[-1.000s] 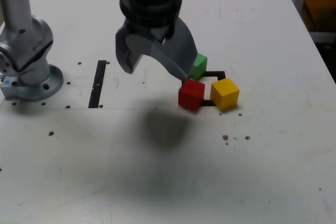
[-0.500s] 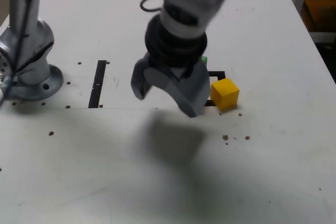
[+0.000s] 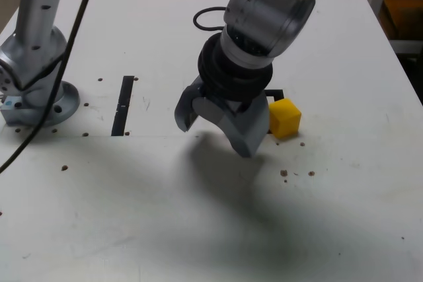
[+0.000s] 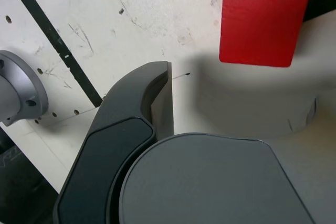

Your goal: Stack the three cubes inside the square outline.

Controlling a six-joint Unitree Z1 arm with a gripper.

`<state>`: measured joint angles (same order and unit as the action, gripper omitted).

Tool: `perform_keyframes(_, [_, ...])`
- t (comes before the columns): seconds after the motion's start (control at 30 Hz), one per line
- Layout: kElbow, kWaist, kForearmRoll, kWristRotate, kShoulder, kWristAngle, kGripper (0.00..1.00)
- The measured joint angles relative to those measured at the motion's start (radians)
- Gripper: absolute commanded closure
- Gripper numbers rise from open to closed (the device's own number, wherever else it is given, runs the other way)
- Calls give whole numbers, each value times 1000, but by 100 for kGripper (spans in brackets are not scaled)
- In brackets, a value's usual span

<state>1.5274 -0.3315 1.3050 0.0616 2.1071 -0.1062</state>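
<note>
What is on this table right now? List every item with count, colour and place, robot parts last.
yellow cube: one, yellow, on the table at the exterior view's right of the gripper.
red cube: one, red, seen only in the wrist view, on the table ahead of the jaws; hidden behind the gripper in the exterior view.
green cube: not visible in either view.
square outline: one, black, only a corner shows behind the arm.
black strip: one, black, near the base.
table: one, white, speckled with small holes.
cable: one, black, by the base.
arm base: one, grey.
gripper: one, grey, open, empty.
</note>
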Motion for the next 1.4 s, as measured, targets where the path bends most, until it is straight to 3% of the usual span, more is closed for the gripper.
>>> perform_keyframes(0.4, [-14, 38, -16, 43, 24, 17, 12])
perform_keyframes(1.0, [12, 83, -76, 99, 56, 43, 55])
perform_keyframes(1.17, [11, 83, -82, 99, 56, 48, 62])
perform_keyframes(1.4, [19, 83, -84, 99, 56, 66, 65])
